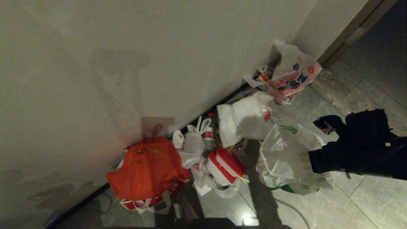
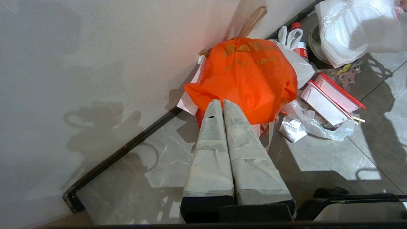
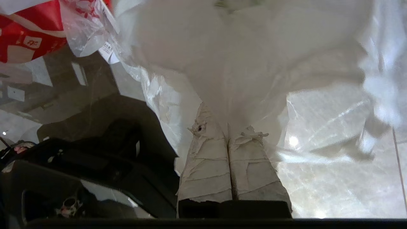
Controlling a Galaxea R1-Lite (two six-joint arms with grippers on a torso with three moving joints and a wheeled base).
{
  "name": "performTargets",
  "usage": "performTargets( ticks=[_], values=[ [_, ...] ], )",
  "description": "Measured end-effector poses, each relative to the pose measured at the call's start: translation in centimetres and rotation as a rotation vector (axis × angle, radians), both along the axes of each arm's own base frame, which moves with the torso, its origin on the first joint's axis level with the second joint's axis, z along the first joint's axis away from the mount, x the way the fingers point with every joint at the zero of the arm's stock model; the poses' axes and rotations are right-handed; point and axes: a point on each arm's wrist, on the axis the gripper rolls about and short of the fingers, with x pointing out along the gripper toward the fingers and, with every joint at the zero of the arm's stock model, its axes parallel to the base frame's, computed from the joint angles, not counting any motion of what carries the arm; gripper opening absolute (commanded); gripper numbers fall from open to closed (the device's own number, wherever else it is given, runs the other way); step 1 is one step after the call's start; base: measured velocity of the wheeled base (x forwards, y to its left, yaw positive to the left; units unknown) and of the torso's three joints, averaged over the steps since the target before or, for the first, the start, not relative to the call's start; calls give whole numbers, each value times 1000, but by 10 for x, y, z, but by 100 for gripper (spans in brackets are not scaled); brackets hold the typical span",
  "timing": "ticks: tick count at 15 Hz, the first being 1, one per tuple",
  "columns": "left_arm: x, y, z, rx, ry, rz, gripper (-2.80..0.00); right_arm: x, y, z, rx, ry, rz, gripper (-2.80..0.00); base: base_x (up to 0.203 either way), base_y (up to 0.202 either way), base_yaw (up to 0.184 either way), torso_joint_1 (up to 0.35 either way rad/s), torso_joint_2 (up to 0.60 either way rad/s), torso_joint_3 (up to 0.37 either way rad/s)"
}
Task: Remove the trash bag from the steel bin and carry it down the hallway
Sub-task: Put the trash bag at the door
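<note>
Rubbish crowds the wall's foot: an orange bag [image 1: 144, 168] on the left, a red-lidded box [image 1: 224, 165] and white bags [image 1: 243, 119] in the middle, a printed bag [image 1: 291, 76] far right. Bare floor tiles [image 1: 365, 203] lie open near right, beyond the trash bag [image 1: 283, 156].

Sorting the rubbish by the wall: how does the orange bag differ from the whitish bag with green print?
The orange bag is opaque and tied shut; the trash bag is translucent and crinkled. The orange bag rests against the wall, untouched; the trash bag is pinched in the right gripper. Both are thin plastic.
</note>
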Motion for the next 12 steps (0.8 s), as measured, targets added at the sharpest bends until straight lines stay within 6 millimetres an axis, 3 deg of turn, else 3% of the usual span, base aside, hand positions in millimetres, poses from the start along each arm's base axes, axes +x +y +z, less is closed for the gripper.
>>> performTargets(
  ticks=[7,11,12],
  values=[
    [0,0,0,0,0,0,-280,35,13,-5,0,-4,20,-280,0,0,0,0,0,0],
    [0,0,0,0,0,0,-280,43,16,-9,1,4,25,-280,0,0,0,0,0,0],
    [0,0,0,0,0,0,-280,43,16,-10,1,8,25,0,0,0,0,0,0,0]
  ],
)
